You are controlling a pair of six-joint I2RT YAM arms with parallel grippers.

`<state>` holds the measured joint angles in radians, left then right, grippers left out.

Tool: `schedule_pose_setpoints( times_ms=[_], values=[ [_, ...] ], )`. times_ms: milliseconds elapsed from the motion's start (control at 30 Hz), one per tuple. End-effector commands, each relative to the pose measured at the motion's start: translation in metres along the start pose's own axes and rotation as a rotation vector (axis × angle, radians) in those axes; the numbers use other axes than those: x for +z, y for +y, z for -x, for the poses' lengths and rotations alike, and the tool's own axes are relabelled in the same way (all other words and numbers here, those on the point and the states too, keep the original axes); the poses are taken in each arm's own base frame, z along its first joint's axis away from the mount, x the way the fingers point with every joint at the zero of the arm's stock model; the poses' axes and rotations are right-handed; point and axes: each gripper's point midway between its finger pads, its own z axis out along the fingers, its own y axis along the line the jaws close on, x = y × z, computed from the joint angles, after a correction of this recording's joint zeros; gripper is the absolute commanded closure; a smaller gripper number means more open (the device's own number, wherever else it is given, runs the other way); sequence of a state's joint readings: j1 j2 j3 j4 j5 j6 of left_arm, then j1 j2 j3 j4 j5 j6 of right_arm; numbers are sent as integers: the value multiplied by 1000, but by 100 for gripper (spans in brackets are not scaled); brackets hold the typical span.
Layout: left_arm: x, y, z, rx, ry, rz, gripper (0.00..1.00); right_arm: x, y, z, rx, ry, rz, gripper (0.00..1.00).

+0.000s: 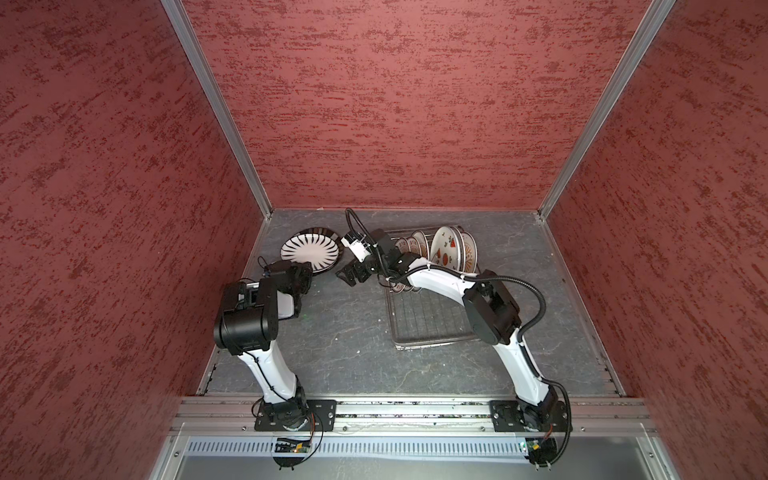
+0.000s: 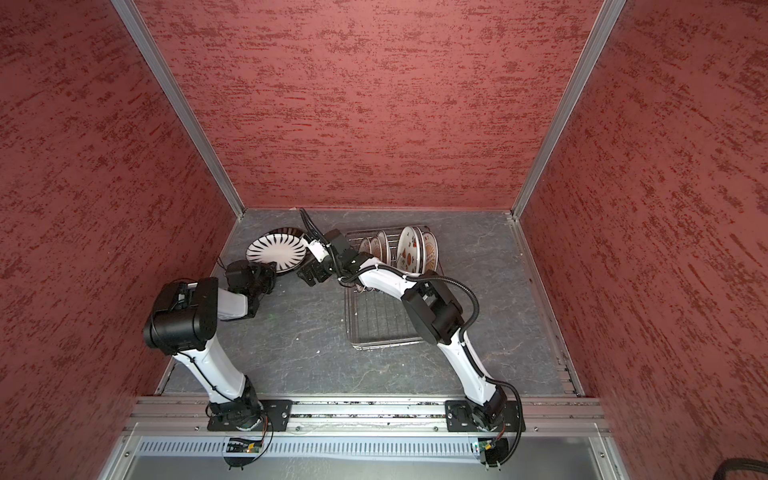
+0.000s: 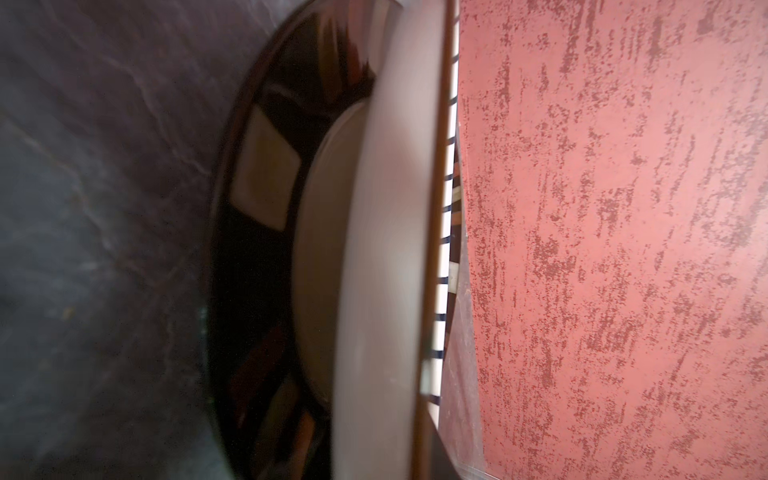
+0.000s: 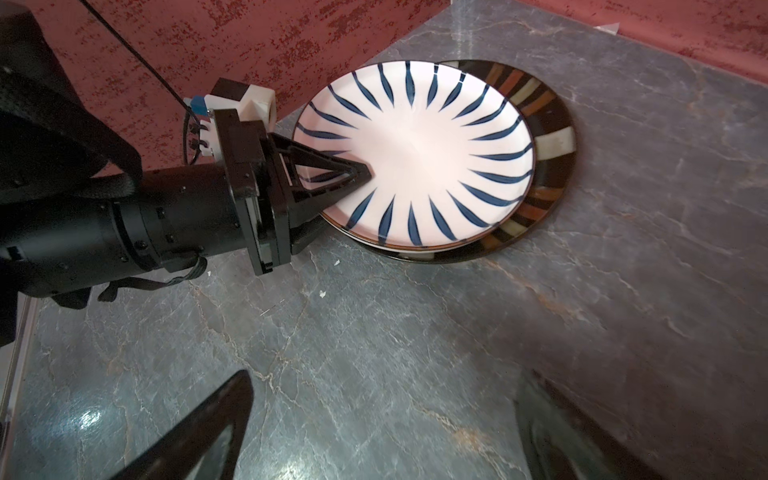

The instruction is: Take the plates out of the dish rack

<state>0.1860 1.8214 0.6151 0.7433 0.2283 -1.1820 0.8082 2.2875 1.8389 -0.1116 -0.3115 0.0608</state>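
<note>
A white plate with dark radial stripes (image 1: 309, 249) (image 4: 419, 158) lies on top of a dark plate (image 4: 548, 141) (image 2: 286, 230) at the back left of the table. My left gripper (image 4: 345, 195) (image 1: 305, 270) is opening around the striped plate's near rim, one finger above it and one below. The left wrist view shows the striped plate's white underside (image 3: 386, 249) over the dark plate (image 3: 257, 249), between the table and the red wall. My right gripper (image 4: 382, 436) (image 1: 353, 274) hangs open and empty between that stack and the dish rack (image 1: 428, 320). Several plates stand upright at the rack's far end, among them a watermelon plate (image 1: 444, 249).
Red textured walls (image 1: 395, 104) enclose the grey marbled table (image 1: 332, 353) on three sides. The stack sits close to the left wall. My right arm (image 1: 440, 282) crosses over the rack's middle. The rack's near half (image 2: 382, 324) holds no plates.
</note>
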Motion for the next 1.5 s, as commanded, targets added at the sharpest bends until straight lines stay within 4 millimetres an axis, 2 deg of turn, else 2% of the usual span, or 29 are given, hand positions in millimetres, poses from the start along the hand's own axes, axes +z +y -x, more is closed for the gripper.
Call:
schedule_pose_setpoints(
  times_ms=[0,100,367,500,567,1133,1400,1467],
  values=[
    [-2,-24,13,39,-42,-67,80,-2,1,5,-5,-9,1,1],
    [-5,-22,14,39,-57,-78,75,-3,2,6,-4,-12,3,1],
    [1,-22,15,84,-40,-27,75,-5,4,7,7,-24,12,1],
    [-2,-20,18,100,-70,3,74,-5,4,6,10,-22,12,1],
    [-1,-17,18,105,-73,34,67,-5,4,6,10,-23,12,1],
    [-12,-5,31,180,-165,150,65,-7,5,12,14,-39,12,1],
    [-17,-8,35,202,-206,163,64,-9,6,12,16,-41,13,2],
    [-18,-7,36,210,-220,171,57,-10,6,13,17,-47,12,2]
  ],
)
